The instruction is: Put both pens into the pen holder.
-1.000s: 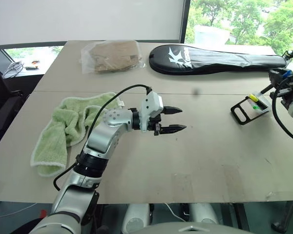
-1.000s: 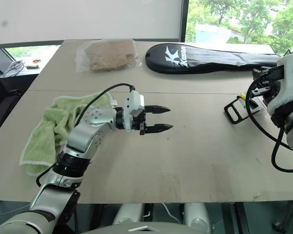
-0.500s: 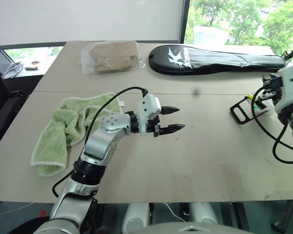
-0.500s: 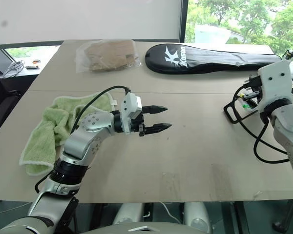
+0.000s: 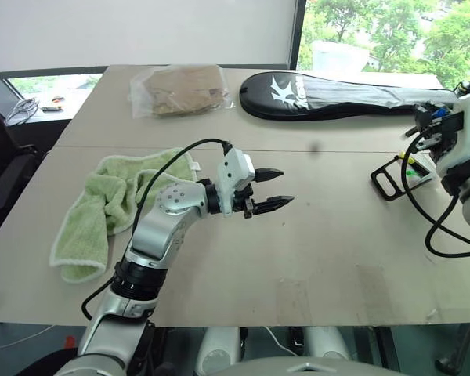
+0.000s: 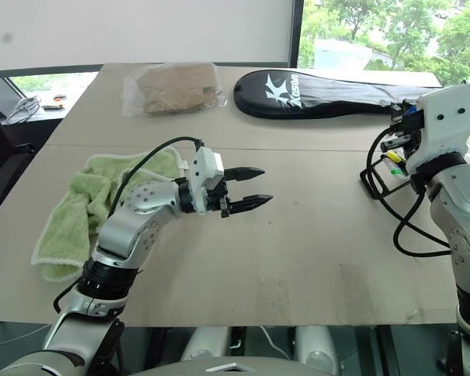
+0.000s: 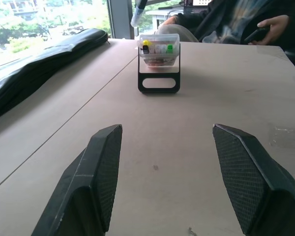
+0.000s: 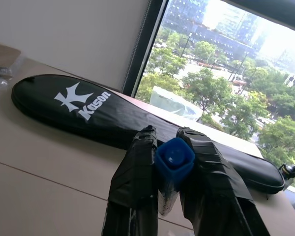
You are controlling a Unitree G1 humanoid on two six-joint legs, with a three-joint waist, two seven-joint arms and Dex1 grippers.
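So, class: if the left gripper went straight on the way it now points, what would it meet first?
Probably the pen holder: it stands straight ahead of the open left gripper, with bare table between, though depth is uncertain.

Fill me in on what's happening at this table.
A humanoid robot is putting pens into a pen holder. Its right gripper is shut on the blue-capped pen and is held up near the holder, which stands at the table's right side in front of the black racket case. The left gripper hovers open over mid-table, holding nothing, beside a green towel. The pen isn't in the holder yet.
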